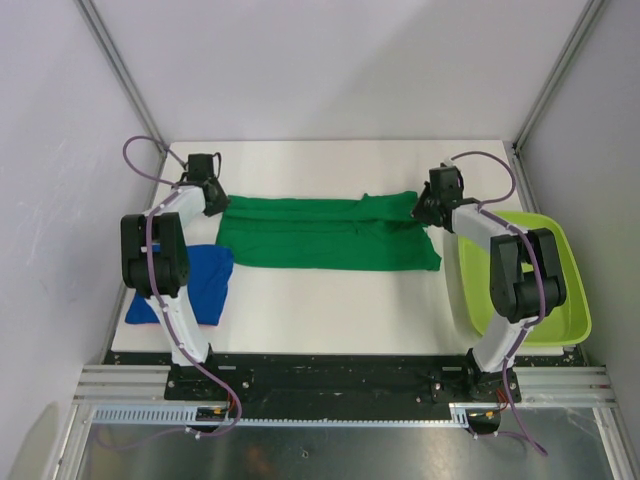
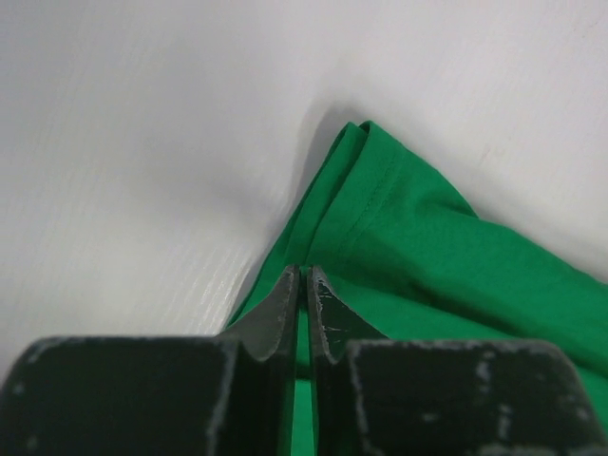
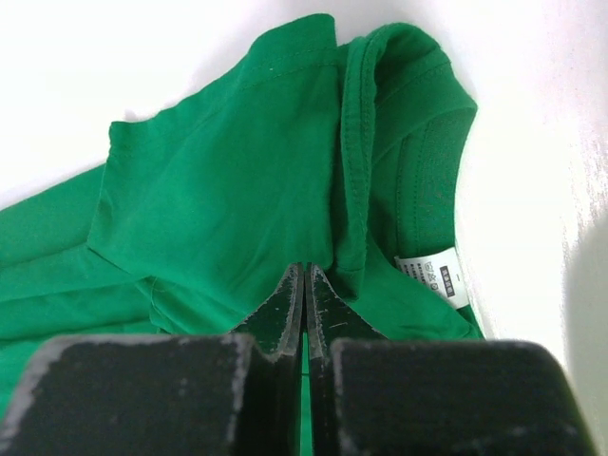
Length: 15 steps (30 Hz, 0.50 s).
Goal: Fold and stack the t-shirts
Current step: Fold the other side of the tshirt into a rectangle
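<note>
My two arms rise from the near edge of a white table (image 1: 330,320); every place below is given from the green t-shirt (image 1: 320,235), which lies flat as a long band running left to right across the middle of the table. Nearer to me than its left end, and just touching it, the blue t-shirt (image 1: 205,280) lies as a small folded pad, with a thin pink edge showing at its near left corner and my left arm crossing over it. Nearer than its right end and off to the right stands a lime-green tub (image 1: 570,300), partly under my right arm. At the green t-shirt's left end, my left gripper (image 2: 304,275) points down at a hemmed corner of the cloth. Its fingers stand a hair apart, with green showing in the slit, and I cannot tell whether they have hold of the fabric. At the right end, my right gripper (image 3: 304,271) is closed tight, its fingertips hovering over a fold of the green t-shirt just beside the ribbed collar (image 3: 356,142). A small white label (image 3: 432,275) sits inside the neck, to the right of my fingers. Beyond the green t-shirt, bare white table runs to the far wall.
</note>
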Each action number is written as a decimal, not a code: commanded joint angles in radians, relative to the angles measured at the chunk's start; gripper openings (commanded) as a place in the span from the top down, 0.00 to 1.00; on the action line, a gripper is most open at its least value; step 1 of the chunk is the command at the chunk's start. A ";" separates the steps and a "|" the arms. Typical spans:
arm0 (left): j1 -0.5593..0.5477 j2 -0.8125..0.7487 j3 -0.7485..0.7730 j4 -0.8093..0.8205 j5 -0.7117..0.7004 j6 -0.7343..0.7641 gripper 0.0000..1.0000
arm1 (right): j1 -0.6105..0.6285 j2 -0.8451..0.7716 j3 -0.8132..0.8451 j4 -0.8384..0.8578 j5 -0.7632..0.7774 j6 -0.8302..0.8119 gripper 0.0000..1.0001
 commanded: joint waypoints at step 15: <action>0.020 -0.117 -0.061 0.013 -0.036 0.019 0.67 | -0.013 -0.008 -0.022 0.021 -0.039 -0.007 0.91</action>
